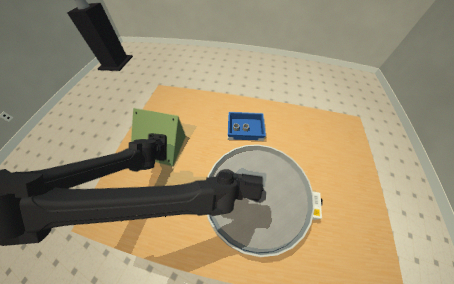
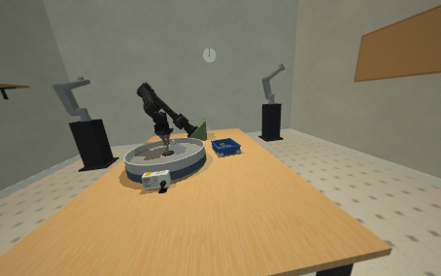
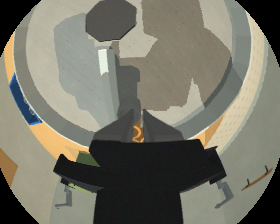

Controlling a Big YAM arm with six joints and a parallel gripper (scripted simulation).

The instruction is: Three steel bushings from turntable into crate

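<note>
The round grey turntable [image 1: 260,200] sits on the wooden table, and my arm reaches over its left half. My gripper [image 2: 166,145] points down just above the turntable surface, its fingers close together with nothing between them. In the wrist view the fingertips end just short of a dark octagonal shape [image 3: 110,19], which also shows in the exterior view [image 2: 168,153]. The blue crate [image 1: 246,122] behind the turntable holds two steel bushings [image 1: 236,126] [image 1: 246,126]. I see no steel bushing on the turntable; the wrist hides part of it.
A green wedge-shaped block [image 1: 156,136] holds the arm's base left of the crate. A small white control box [image 1: 317,206] is attached to the turntable's right rim. The turntable has a raised rim all around.
</note>
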